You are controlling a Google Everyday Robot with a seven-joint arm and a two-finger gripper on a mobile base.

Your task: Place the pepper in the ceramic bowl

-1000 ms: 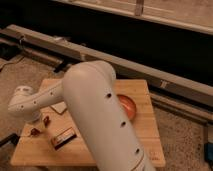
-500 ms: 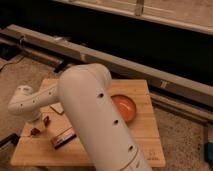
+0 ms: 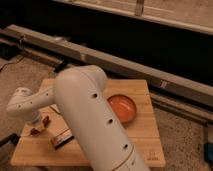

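The pepper (image 3: 36, 131) is a small dark red-brown shape near the left end of the wooden table (image 3: 145, 135). My gripper (image 3: 34, 123) reaches down from the white wrist right onto it and hides part of it. Another red-brown bit (image 3: 46, 120) shows just right of the gripper. The ceramic bowl (image 3: 123, 108), round and orange-red, sits right of the table's centre, partly behind my big white forearm (image 3: 92, 120).
A flat dark bar with an orange stripe (image 3: 62, 139) lies just right of the pepper, near the table's front. A long metal rail (image 3: 125, 62) runs behind the table. My forearm blocks the middle of the table from view.
My forearm has swung left, uncovering more of the bowl. The gripper has stayed low over the pepper at the table's left end.
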